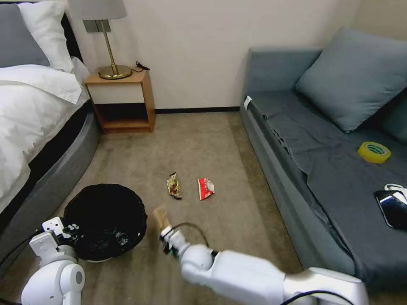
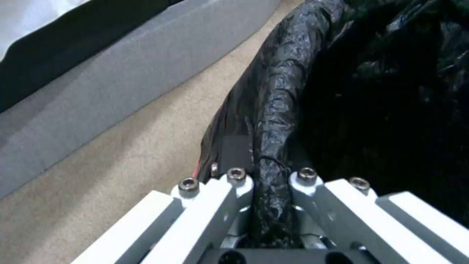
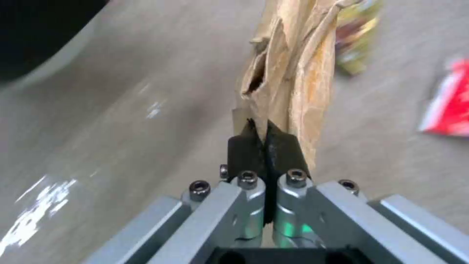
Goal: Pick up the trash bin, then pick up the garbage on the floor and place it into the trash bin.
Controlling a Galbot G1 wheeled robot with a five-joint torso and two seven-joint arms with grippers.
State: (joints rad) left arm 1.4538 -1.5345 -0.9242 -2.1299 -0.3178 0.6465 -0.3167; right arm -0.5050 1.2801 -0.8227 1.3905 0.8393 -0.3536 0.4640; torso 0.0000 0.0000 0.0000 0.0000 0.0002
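From the head, the right arm is closest, and its right gripper (image 1: 164, 238) pinches a tan scrap (image 1: 161, 217) just beside the trash bin (image 1: 104, 220). The left gripper (image 1: 67, 231) grips the bin's left rim. A gold wrapper (image 1: 174, 185) and a red packet (image 1: 206, 188) lie on the carpet a little past the bin, toward the grey sofa (image 1: 296, 169). At the left wrist, the white fingers (image 2: 229, 190) squeeze the bin's rim through its black bag (image 2: 278, 110). At the right wrist, the black pads (image 3: 247, 148) press together on only the scrap's bottom end. The scrap could slip out and miss the bin, I think, because the hold is so small.
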